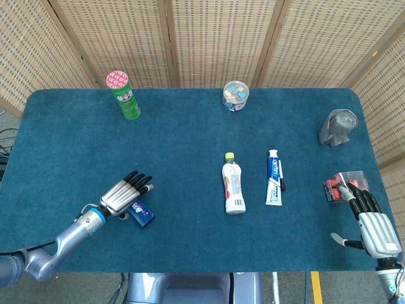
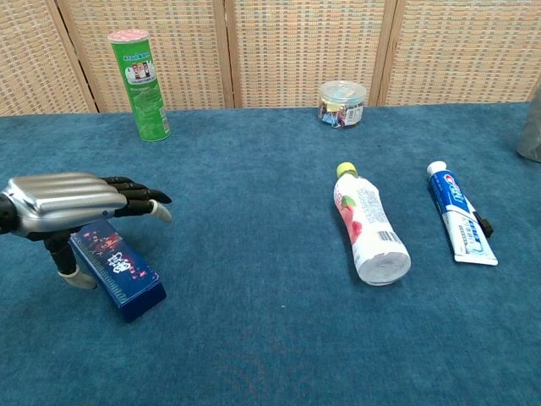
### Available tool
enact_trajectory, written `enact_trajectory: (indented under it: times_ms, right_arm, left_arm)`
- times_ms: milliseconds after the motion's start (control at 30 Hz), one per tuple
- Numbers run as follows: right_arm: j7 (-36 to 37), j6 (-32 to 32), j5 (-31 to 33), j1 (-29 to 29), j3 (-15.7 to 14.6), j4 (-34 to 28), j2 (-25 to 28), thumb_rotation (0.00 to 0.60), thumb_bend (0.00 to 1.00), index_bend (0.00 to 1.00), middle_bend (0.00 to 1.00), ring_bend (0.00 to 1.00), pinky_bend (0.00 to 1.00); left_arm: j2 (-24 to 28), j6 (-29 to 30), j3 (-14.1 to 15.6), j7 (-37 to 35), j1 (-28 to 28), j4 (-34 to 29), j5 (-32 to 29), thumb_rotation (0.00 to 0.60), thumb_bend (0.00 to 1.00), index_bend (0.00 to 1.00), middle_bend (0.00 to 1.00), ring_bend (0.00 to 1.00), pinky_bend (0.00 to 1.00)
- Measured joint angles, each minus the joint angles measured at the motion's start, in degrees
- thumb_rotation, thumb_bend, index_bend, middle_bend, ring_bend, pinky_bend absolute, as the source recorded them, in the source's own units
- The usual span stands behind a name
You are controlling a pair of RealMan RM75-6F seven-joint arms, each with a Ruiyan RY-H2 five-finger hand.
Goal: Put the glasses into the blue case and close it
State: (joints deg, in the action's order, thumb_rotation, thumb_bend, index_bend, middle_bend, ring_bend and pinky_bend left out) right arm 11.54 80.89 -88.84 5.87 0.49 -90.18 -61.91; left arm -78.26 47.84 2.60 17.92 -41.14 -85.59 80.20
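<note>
Blue case [image 2: 117,269] closed, lying flat, near-left table area.

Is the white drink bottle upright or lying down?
Lying down: the white drink bottle rests on its side on the blue tablecloth, yellow cap pointing away.

Left hand [image 2: 72,205] covers far end of blue case [image 2: 118,269], contact unclear, grey roll [image 2: 531,131] cut by chest view's right edge, right hand [image 1: 373,228] clipped at lower right, red packet [image 1: 342,187] contents unreadable.

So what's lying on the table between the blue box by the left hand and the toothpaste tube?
Only the white drink bottle, lying on its side between the blue box and the toothpaste tube. The head view shows it best.
</note>
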Motion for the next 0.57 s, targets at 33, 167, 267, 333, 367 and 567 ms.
enact_trajectory:
  times_ms: [33, 167, 267, 333, 367, 567]
  right_arm:
    - [0.0, 0.0, 0.0, 0.0, 0.0, 0.0, 0.0, 0.600, 0.00, 0.00, 0.00, 0.00, 0.00]
    - [0.0, 0.1, -0.1, 0.0, 0.0, 0.0, 0.0, 0.600, 0.00, 0.00, 0.00, 0.00, 0.00]
    - [-0.2, 0.2, -0.1, -0.1, 0.0, 0.0, -0.1, 0.600, 0.00, 0.00, 0.00, 0.00, 0.00]
    - [-0.3, 0.3, -0.1, -0.1, 0.0, 0.0, -0.1, 0.600, 0.00, 0.00, 0.00, 0.00, 0.00]
    - [-0.4, 0.3, 0.0, -0.1, 0.0, -0.1, -0.1, 0.600, 0.00, 0.00, 0.00, 0.00, 0.00]
    - [-1.5, 0.6, -0.1, -0.2, 0.1, 0.1, -0.3, 0.600, 0.00, 0.00, 0.00, 0.00, 0.00]
  left_arm:
    - [1.2, 0.6, 0.0, -0.2, 0.2, -1.2, 0.3, 0.600, 0.06, 0.05, 0.00, 0.00, 0.00]
    - [5.9, 4.9, 0.1, -0.5, 1.8, -4.9, 1.6, 0.600, 0.05, 0.01, 0.00, 0.00, 0.00]
    - [9.4, 9.8, 0.0, -1.4, 4.0, -7.1, 2.4, 0.600, 0.04, 0.00, 0.00, 0.00, 0.00]
    - [11.0, 13.3, -0.2, -2.2, 5.7, -7.7, 2.6, 0.600, 0.03, 0.00, 0.00, 0.00, 0.00]
    - [11.8, 15.9, -0.5, -2.8, 7.1, -7.8, 2.5, 0.600, 0.03, 0.00, 0.00, 0.00, 0.00]
    - [13.0, 29.9, -2.9, -7.2, 16.2, -3.3, -0.9, 0.600, 0.03, 0.00, 0.00, 0.00, 0.00]
